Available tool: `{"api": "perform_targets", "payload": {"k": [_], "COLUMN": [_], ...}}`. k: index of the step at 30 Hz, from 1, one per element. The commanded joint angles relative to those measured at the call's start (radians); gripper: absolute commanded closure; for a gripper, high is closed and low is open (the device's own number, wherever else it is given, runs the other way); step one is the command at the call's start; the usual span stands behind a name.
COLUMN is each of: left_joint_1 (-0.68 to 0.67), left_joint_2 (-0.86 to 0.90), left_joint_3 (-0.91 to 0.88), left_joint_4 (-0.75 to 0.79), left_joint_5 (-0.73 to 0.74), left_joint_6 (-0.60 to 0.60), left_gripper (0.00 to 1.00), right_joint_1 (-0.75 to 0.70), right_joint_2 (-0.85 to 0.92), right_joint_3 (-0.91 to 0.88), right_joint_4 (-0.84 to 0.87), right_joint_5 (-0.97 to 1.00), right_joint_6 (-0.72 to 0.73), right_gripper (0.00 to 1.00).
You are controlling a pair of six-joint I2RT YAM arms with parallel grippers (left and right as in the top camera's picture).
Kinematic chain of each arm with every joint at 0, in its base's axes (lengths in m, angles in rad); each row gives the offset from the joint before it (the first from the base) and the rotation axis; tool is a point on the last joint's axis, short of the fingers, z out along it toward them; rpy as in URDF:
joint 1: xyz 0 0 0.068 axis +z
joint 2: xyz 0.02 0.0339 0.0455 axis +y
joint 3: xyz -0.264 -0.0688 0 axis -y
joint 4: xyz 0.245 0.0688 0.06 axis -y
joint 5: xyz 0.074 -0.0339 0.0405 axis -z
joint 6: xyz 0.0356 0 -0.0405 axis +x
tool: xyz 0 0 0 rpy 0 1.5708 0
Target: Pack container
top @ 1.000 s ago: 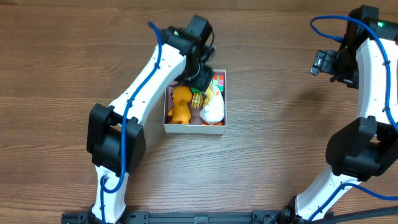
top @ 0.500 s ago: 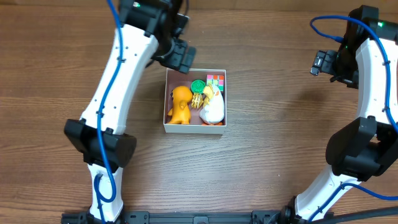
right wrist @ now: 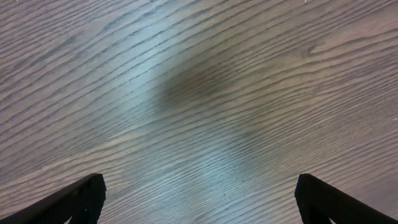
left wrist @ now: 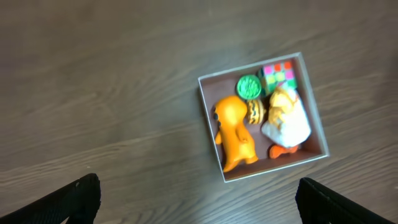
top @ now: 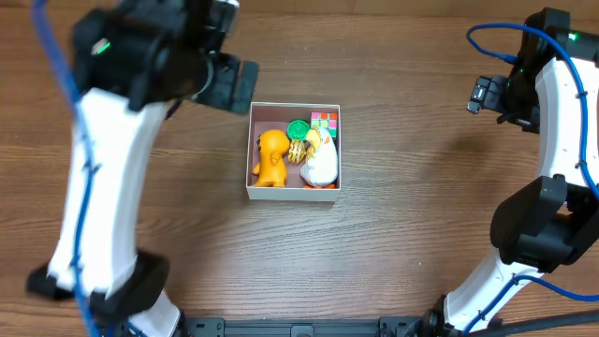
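The container (top: 292,195), a shallow white-walled square box, sits mid-table. In it lie an orange animal toy (top: 271,157), a white duck-like toy (top: 320,167), a green disc (top: 299,129) and a colourful cube (top: 324,121). My left gripper (top: 226,84) hangs high, up and left of the box, open and empty. The left wrist view looks down on the container (left wrist: 217,88) and the orange toy (left wrist: 235,132), with the left gripper (left wrist: 199,205) spread wide at the bottom. My right gripper (top: 491,94) is far right, open over bare wood; the right gripper (right wrist: 199,199) has nothing between its fingers.
Brown wood-grain tabletop (top: 402,234) surrounds the box on all sides. The right arm's base stands at the lower right (top: 533,234). The left arm's white links cross the left part of the overhead view (top: 94,187).
The left gripper has lifted out of the container and swung up and left, its jaws opening. The toys stay in the box. The right arm has not moved.
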Motion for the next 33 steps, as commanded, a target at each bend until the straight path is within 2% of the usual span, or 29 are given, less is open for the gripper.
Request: {"api": "perform_targets", "payload": {"k": [1,14,24,28,33], "left_joint_1": [-0.002,-0.002,-0.002,-0.002,-0.002], "left_joint_2": [-0.123,-0.493,-0.745,-0.917,-1.078], "left_joint_3": [-0.026,-0.529,-0.952,-1.112,-1.209], "left_joint_4": [-0.004,0.016,0.132,0.215,0.311], "left_joint_5": [-0.009,-0.011,-0.014,0.06,0.113], "left_joint_6": [-0.046,-0.132,-0.204,-0.214,-0.245], "left_gripper": [0.0,0.0,0.0,0.0,0.0], "right_joint_1": [0.003,0.003,0.003,0.003,0.003], "right_joint_2": [0.002,0.002,0.002,0.002,0.002], "right_joint_3": [-0.001,-0.001,-0.001,-0.001,-0.001], "right_joint_4": [0.003,0.003,0.003,0.003,0.003], "right_joint_5": [-0.001,-0.001,-0.001,-0.001,-0.001], "right_joint_6": [0.003,0.003,0.003,0.003,0.003], "right_gripper": [0.0,0.0,0.0,0.0,0.0]}}
